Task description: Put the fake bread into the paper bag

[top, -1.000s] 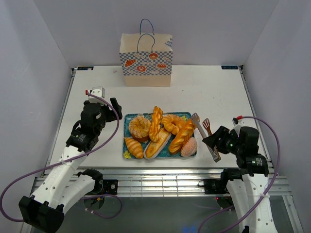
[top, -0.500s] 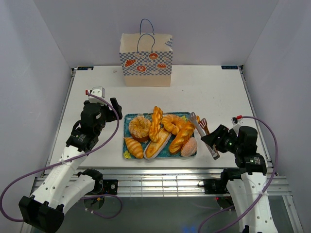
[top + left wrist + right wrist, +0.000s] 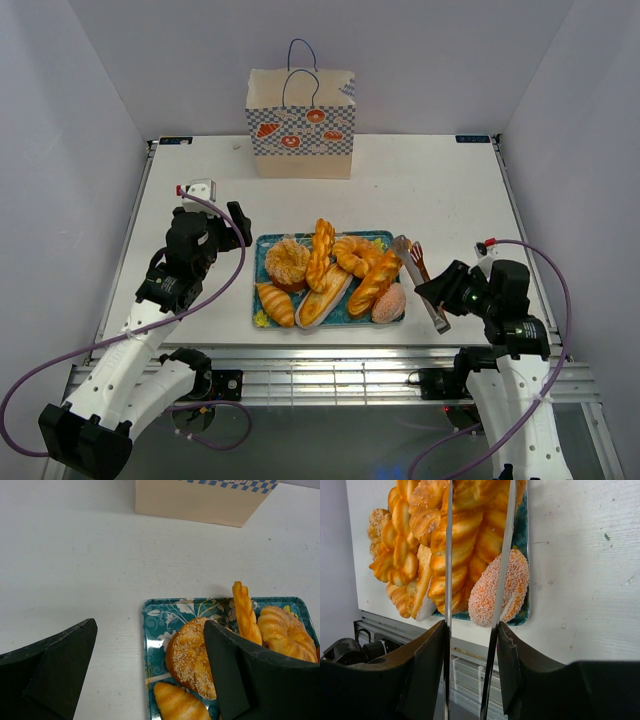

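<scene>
The fake bread [image 3: 330,275] lies heaped on the teal floral tray [image 3: 262,243], none of it in the paper bag [image 3: 300,125]. The right gripper [image 3: 471,627] is clamped on the metal tongs [image 3: 448,580], one arm against each finger. The pile lies straight ahead of these jaws, under the tongs. One tong arm crosses over the pink-topped bun [image 3: 500,587] at the tray's near corner. The left gripper [image 3: 150,625] stands wide, holding nothing. The tray's corner shows between its fingers. The seeded round bun [image 3: 192,655] lies just inside its right finger. The bag stands upright well beyond both jaws, at the far edge of the table [image 3: 420,190].
</scene>
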Robot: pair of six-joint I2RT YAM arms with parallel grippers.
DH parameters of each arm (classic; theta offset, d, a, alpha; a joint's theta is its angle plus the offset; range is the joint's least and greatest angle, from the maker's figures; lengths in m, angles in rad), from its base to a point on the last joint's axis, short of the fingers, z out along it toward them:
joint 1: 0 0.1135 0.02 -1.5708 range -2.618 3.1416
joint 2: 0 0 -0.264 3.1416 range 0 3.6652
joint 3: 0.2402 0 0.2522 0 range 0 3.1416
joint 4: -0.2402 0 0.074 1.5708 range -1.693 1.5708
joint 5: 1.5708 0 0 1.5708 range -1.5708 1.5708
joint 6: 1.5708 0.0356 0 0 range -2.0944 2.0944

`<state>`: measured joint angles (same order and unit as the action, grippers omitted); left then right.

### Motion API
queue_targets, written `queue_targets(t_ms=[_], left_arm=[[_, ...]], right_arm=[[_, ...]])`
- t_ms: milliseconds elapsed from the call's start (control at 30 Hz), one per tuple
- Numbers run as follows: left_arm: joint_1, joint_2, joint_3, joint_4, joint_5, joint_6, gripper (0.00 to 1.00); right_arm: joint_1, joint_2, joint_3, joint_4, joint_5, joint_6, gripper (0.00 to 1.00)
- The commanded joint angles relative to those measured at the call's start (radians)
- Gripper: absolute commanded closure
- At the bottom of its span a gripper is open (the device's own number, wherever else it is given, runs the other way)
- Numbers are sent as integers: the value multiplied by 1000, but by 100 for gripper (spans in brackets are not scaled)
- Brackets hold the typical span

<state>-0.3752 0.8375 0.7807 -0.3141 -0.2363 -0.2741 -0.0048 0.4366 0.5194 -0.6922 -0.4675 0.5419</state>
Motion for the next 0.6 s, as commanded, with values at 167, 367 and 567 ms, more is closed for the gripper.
queue_targets(t_ms=[167, 367, 567], left_arm=[[-1, -17, 26, -2, 11, 3, 2], [-1, -14, 26, -3, 11, 3, 2], [-1, -11, 26, -3, 12, 3, 2]], right_arm=[[3, -29, 103, -15, -57, 24, 92], [3, -38, 151, -35, -66, 44, 92], [3, -44, 202, -58, -69, 53, 92]])
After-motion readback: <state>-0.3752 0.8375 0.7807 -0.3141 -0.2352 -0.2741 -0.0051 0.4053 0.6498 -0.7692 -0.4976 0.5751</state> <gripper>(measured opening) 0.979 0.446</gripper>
